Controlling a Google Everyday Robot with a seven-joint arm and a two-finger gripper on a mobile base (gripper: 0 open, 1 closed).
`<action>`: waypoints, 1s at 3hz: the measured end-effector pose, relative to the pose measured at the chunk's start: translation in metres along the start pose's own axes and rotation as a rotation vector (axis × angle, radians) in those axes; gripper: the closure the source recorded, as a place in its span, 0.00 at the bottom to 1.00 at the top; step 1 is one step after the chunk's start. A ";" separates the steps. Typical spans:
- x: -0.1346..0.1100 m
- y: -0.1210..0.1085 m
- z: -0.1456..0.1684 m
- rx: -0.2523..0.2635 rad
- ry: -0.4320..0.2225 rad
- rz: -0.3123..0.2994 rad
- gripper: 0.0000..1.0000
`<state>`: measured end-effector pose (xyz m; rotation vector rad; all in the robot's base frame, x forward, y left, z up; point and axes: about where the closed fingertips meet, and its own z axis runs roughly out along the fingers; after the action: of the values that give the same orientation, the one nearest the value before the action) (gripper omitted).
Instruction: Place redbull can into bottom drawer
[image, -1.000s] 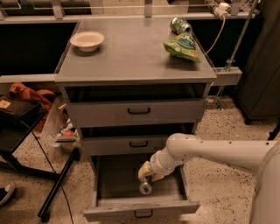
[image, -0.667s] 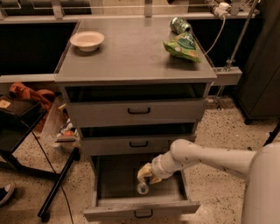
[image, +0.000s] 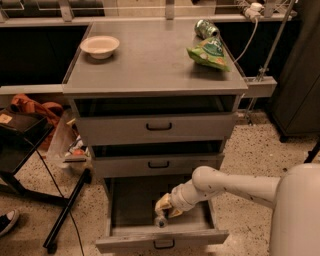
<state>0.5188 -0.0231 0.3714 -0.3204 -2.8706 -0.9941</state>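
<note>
The bottom drawer (image: 131, 241) is pulled open at the foot of the grey cabinet, with a small dark handle on its front. My gripper (image: 162, 209) reaches down into it from the right, near the drawer's front middle. It is shut on the redbull can (image: 160, 221), of which only the silvery end shows below the yellowish fingers (image: 163, 202). The can hangs low over the drawer floor; I cannot tell if it touches. The rest of the can is hidden by the gripper.
Two shallower drawers (image: 159, 126) above are closed. On the cabinet top are a white bowl (image: 100, 46), a green can (image: 206, 28) and a green snack bag (image: 210, 52). A black stand (image: 65, 215) and clutter sit on the floor at left. A dark cabinet (image: 300, 75) stands at right.
My gripper has moved lower and slightly left, toward the front of the open bottom drawer, with the can still in it.
</note>
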 end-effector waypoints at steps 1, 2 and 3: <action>-0.014 -0.008 0.007 -0.052 -0.053 0.013 1.00; -0.047 -0.025 0.024 -0.108 -0.127 0.059 1.00; -0.083 -0.044 0.051 -0.124 -0.152 0.104 1.00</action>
<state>0.5889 -0.0394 0.2926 -0.5723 -2.8945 -1.1786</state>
